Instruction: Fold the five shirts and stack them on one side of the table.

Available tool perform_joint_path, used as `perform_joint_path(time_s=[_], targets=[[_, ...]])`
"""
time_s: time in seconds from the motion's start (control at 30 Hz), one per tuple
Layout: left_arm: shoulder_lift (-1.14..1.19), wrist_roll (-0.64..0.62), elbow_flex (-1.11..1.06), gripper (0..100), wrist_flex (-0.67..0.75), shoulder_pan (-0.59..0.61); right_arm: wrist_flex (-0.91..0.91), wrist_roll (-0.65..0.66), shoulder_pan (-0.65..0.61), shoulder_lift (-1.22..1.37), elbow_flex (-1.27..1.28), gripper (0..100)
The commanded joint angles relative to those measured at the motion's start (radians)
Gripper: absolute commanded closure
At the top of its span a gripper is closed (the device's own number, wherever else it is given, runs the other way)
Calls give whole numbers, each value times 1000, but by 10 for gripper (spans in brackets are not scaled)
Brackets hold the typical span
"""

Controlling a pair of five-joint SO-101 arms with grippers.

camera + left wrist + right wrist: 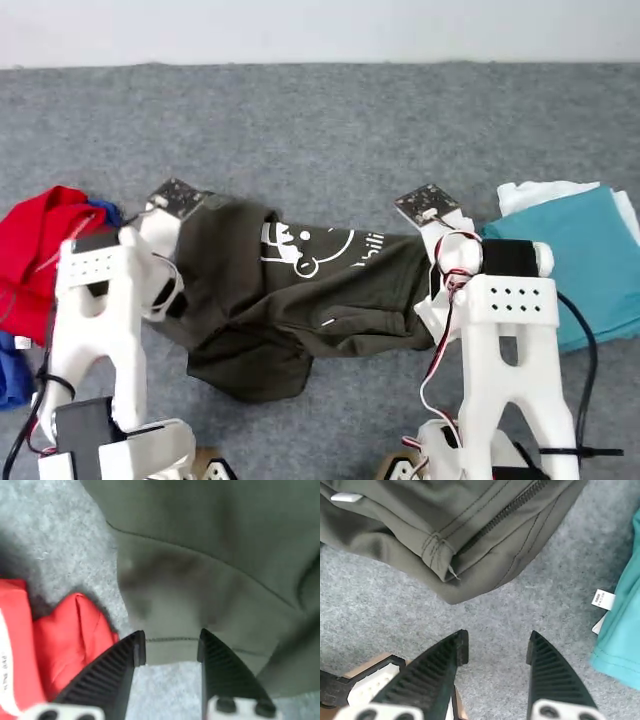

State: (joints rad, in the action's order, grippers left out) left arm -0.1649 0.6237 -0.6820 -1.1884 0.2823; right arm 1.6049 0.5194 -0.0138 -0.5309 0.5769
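At the left of the bench, the red shirt and blue shirt lie bunched and unfolded. The left tool stands open, gripping nothing, with the hem of the dark shirt at its tips. This shirt lies crumpled mid-bench, and the right tool is open and empty over bare bench just beside its corner. At the right, the teal shirt appears folded on the white shirt, so two of five seem stacked and three remain.
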Motion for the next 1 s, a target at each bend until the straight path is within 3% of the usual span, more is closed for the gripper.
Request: perform_joint_path(time_s=[0.0,0.37,0.53,0.67,0.97], targets=[[-23,-12,-74,824,103,-11,-2,5,-5,-18,2,801],[-25,-12,-229,830,258,-9,-1,5,-5,-22,3,801],[-25,-12,-237,979,258,-14,-1,5,-5,-25,3,801],[-35,-14,-223,988,252,-18,-1,5,-10,-25,3,801],[-35,-14,81,988,-64,-95,1,3,-7,-25,3,801]])
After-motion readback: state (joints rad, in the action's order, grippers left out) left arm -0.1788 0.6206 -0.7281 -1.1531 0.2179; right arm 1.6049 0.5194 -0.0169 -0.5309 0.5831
